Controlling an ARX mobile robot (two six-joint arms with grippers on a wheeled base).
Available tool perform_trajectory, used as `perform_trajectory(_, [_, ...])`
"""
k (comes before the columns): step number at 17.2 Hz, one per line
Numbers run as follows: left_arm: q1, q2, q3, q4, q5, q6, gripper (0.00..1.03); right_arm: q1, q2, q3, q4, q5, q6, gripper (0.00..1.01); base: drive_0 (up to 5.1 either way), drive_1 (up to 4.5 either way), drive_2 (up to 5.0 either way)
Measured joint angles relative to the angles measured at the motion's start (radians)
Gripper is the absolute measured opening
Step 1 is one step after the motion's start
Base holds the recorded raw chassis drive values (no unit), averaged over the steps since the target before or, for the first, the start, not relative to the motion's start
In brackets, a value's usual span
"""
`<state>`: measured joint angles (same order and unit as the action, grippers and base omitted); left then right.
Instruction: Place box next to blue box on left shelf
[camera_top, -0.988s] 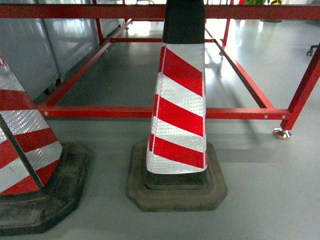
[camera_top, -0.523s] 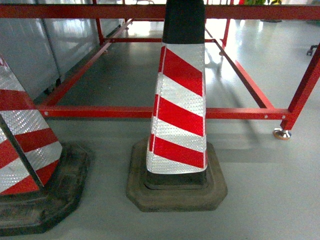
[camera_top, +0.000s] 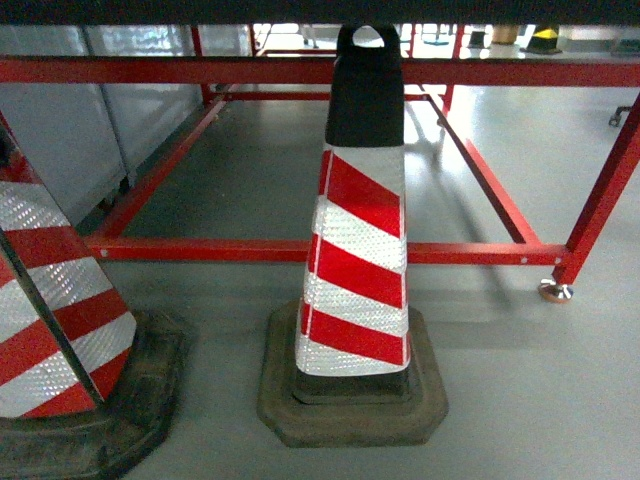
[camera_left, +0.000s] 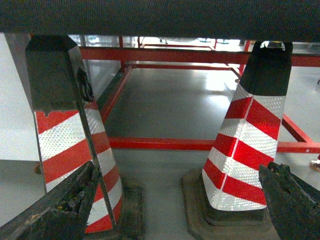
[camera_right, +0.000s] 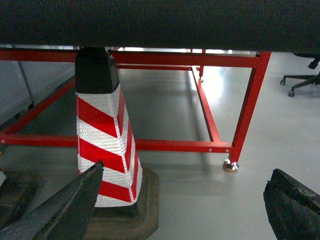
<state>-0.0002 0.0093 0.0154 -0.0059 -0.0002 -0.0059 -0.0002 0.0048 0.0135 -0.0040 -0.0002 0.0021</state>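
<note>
The box and the blue box are both out of view. My left gripper (camera_left: 181, 169) is open over the grey floor, its dark fingers (camera_left: 65, 205) spread wide with nothing between them. My right gripper (camera_right: 187, 170) is open too, with only bare floor between its fingers (camera_right: 292, 205). Neither gripper shows in the head view.
A red-and-white striped traffic cone (camera_top: 358, 250) stands on its dark base just ahead, and a second cone (camera_top: 45, 300) at the near left. Behind them is a red tubular frame (camera_top: 300, 250) with a foot (camera_top: 553, 291) at the right. A dark band (camera_top: 320, 10) spans the top.
The head view has shifted so that the scene sits lower in the frame: the cone's black top with its handle hole now shows, and a dark band has come in along the top edge.
</note>
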Motion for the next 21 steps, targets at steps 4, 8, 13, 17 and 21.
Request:
perform_trajectory(4, [0.000, 0.000, 0.000, 0.002, -0.002, 0.006, 0.98, 0.000, 0.000, 0.000, -0.001, -0.001, 0.000, 0.98, 0.0, 0.00, 0.0])
perform_trajectory(8, [0.000, 0.000, 0.000, 0.002, 0.000, 0.006, 0.98, 0.000, 0.000, 0.000, 0.000, 0.000, 0.000, 0.98, 0.0, 0.00, 0.0])
perform_trajectory(13, [0.000, 0.000, 0.000, 0.002, 0.000, 0.006, 0.98, 0.000, 0.000, 0.000, -0.002, 0.000, 0.002, 0.98, 0.0, 0.00, 0.0])
perform_trajectory(17, [0.000, 0.000, 0.000, 0.002, 0.000, 0.006, 0.98, 0.000, 0.000, 0.000, -0.002, -0.001, 0.001, 0.98, 0.0, 0.00, 0.0])
perform_trajectory(21, [0.000, 0.000, 0.000, 0.002, 0.000, 0.007, 0.98, 0.000, 0.000, 0.000, -0.001, 0.000, 0.001, 0.98, 0.0, 0.00, 0.0])
